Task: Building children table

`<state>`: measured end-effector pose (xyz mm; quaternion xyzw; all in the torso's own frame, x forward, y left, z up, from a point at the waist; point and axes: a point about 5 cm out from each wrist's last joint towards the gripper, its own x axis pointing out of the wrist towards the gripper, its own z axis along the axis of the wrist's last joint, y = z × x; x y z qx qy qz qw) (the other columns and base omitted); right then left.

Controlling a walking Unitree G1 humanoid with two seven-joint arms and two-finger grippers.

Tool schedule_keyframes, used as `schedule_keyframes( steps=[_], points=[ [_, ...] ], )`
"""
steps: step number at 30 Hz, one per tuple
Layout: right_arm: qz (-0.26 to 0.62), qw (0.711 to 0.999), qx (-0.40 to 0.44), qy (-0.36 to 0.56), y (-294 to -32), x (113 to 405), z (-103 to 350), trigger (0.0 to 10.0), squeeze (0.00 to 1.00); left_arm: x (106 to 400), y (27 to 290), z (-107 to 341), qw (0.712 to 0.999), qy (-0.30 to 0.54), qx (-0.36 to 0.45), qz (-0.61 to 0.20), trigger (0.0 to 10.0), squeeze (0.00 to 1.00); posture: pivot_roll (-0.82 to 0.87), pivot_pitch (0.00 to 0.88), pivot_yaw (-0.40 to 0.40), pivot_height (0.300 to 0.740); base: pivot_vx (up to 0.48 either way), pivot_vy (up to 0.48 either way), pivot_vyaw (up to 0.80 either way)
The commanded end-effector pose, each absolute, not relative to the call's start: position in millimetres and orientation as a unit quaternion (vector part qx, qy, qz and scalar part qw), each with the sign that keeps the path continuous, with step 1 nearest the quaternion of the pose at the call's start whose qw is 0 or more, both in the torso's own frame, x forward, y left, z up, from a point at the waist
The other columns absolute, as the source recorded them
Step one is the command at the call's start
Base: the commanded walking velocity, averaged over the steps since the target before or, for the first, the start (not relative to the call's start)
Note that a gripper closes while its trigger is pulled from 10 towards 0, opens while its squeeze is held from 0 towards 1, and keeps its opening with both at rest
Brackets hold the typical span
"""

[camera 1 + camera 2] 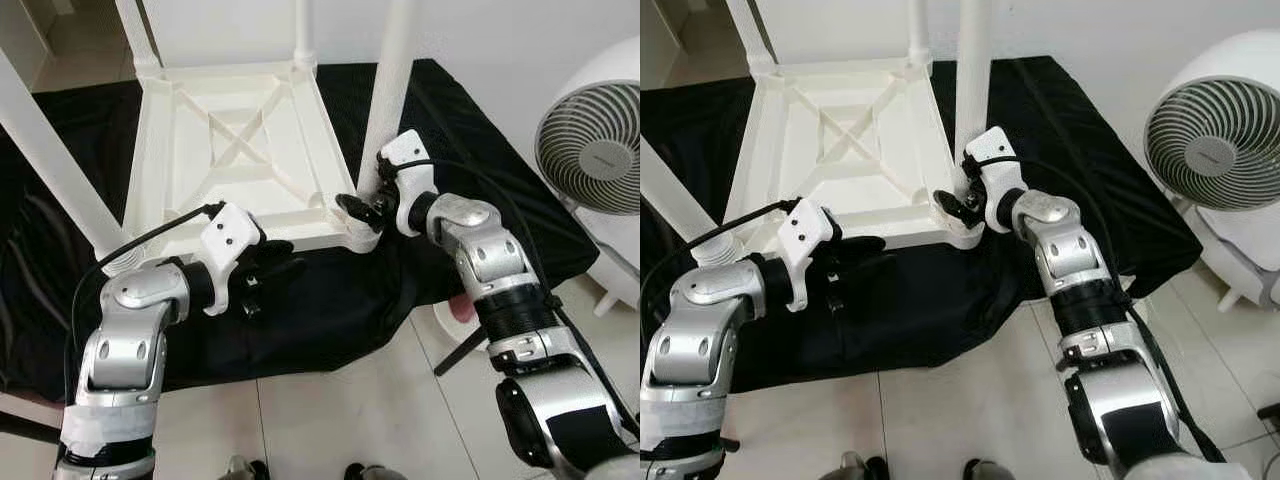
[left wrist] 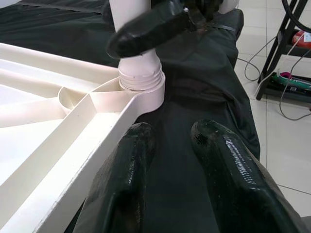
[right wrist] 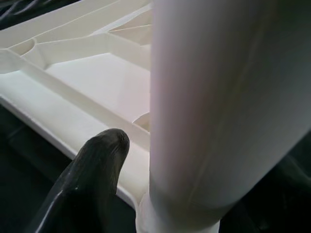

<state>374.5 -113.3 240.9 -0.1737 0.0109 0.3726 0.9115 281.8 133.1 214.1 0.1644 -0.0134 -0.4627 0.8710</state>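
Plainly the step in hand is seating a leg: the white tabletop (image 1: 235, 150) lies upside down on a black cloth (image 1: 340, 300) over the tiled floor (image 1: 330, 420), ribs up, with four legs rising from its corners. The near-right leg (image 1: 385, 100) stands in its corner socket (image 2: 146, 94), and some thread shows above the collar in the left wrist view, so by my reading it is not yet screwed home.

The right gripper (image 1: 362, 208) is at that leg's base, one finger (image 3: 85, 179) beside the leg; whether it truly clamps the leg I cannot tell. The left gripper (image 1: 262, 272) hovers over the cloth just beside the tabletop's near edge, fingers (image 2: 121, 184) parted and holding nothing.

Next, I judge, the leg needs turning about its axis while the tabletop is held still; the left gripper looks placed to brace the edge.

A white fan (image 1: 590, 150) stands to the right, apart from the work. The near-left leg (image 1: 50, 160) slants close to the left arm and could hinder it.
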Motion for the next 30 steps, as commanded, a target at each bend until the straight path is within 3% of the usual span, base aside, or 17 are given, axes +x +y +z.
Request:
schedule_keyframes(
  steps=[1,7,8,10,11,20,24,30],
  points=[
    [0.407,0.896,-0.173,0.032,-105,373,230,10.0,0.00,287,141,216,0.912,-0.023,0.166,-0.373,10.0,0.00,-0.04,0.151,0.025,0.740,0.000,0.000,0.00],
    [0.416,0.892,-0.171,0.051,-106,374,223,10.0,0.00,287,141,217,0.913,-0.023,0.166,-0.373,10.0,0.00,-0.04,0.151,0.026,0.740,0.000,0.000,0.00],
    [0.415,0.892,-0.170,0.054,-107,374,222,4.1,0.00,287,141,217,0.913,-0.023,0.166,-0.373,10.0,0.00,-0.04,0.150,0.027,0.740,0.000,0.000,0.00],
    [0.415,0.892,-0.170,0.054,-107,374,222,4.1,0.00,287,141,217,0.913,-0.023,0.166,-0.373,10.0,0.00,-0.04,0.150,0.027,0.740,0.000,0.000,0.00],
    [0.415,0.892,-0.169,0.055,-107,375,221,0.0,0.00,287,141,217,0.913,-0.024,0.167,-0.373,10.0,0.00,-0.04,0.150,0.027,0.740,0.000,0.000,0.00],
    [0.403,0.901,-0.149,0.055,-108,377,214,0.0,0.00,287,140,224,0.912,-0.036,0.164,-0.375,10.0,0.00,-0.04,0.148,0.025,0.740,0.000,0.000,0.00],
    [0.311,0.942,-0.111,0.066,-110,382,206,0.0,0.00,287,141,232,0.912,-0.049,0.152,-0.377,10.0,0.00,-0.04,0.145,0.022,0.740,0.000,0.000,0.00],
    [0.209,0.973,-0.092,0.043,-110,381,213,0.0,0.00,286,143,240,0.913,-0.061,0.145,-0.376,10.0,0.00,-0.04,0.141,0.020,0.740,0.000,0.000,0.00]
  ],
)
